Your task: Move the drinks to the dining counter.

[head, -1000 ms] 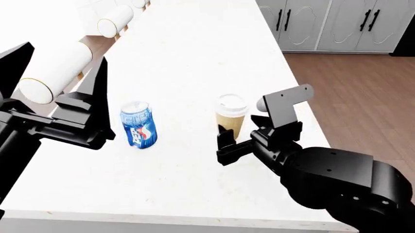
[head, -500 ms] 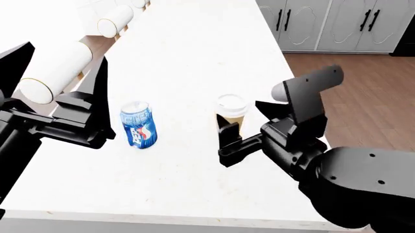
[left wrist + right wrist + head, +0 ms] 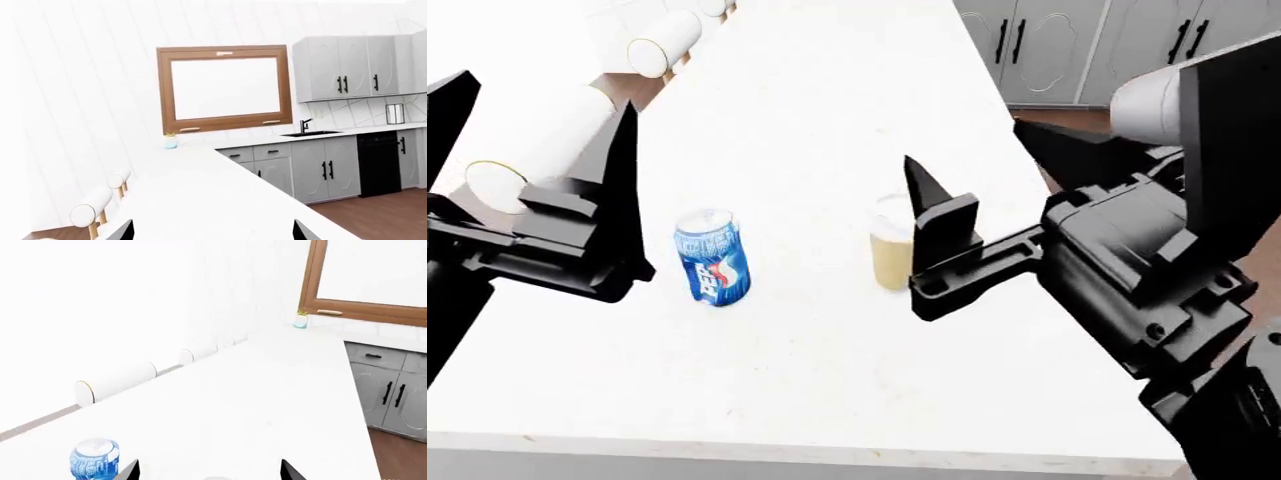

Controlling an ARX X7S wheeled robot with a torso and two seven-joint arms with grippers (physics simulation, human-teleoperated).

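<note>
1. At the left of the head view our left black pincer (image 3: 621, 190) hangs with its prongs spread wide and nothing between them. It sits a little higher in the frame than a second ago, beside the can and not touching it.

2. Just right of it, at lower centre-left, the blue aluminium soda can with the red-white-blue round logo and silver top (image 3: 713, 257) stands upright on the long white speckled stone worktop (image 3: 827, 110). It has not shifted. In the right wrist view the same can (image 3: 94, 458) shows at the lower left, its silver top towards the camera.

3. At centre stands the tan paper coffee cup with the white plastic lid (image 3: 892, 250), upright and in the place it had before, partly hidden by a black prong.

4. At the right, our right black pincer (image 3: 988, 185) has risen and drawn back from the cup: a second ago it sat low against the cup's side, and now it is well above it, spread wide and empty, only its near prong crossing in front of the cup.

5. We judge that both drinks now rest on the dining counter, so the carrying looks finished and the arms are clearing away.

6. The can's printed sides look smooth and rigid. The cup looks light, so a brush from the prong could tip it.
</note>
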